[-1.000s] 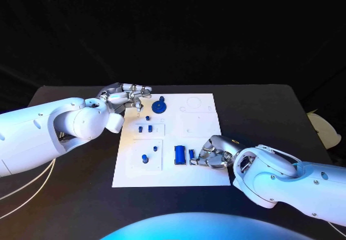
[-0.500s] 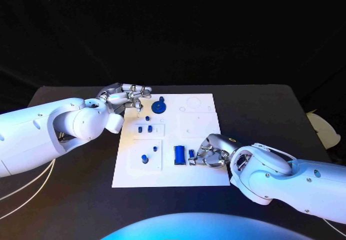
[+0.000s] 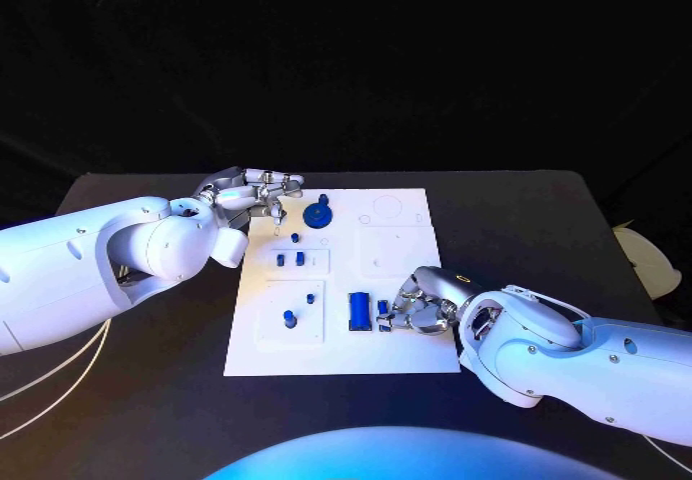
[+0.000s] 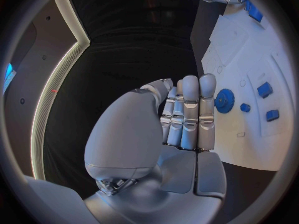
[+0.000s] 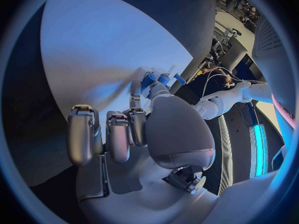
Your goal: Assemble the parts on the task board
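Pinching a small blue part [image 3: 384, 306] beside the blue block [image 3: 358, 309] near the task board [image 3: 410, 355]'s near edge, right hand [image 3: 420, 308] readies insertion; left hand [image 3: 254, 192], fingers together, empty, waits at the far-left corner by the gear [image 3: 319, 212].

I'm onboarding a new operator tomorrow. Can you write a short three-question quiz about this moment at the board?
1. True or false: the blue gear lies at the far end of the white board, close to the left hand.
2. Multiple choice: the right hand is
A. lifted high above the table
B. down at the board beside a small blue piece
C. off the table's edge
3. Fill in: just left of that small piece, seen from the head view, lies a longer blue ____.

Key: 1 true; 2 B; 3 block
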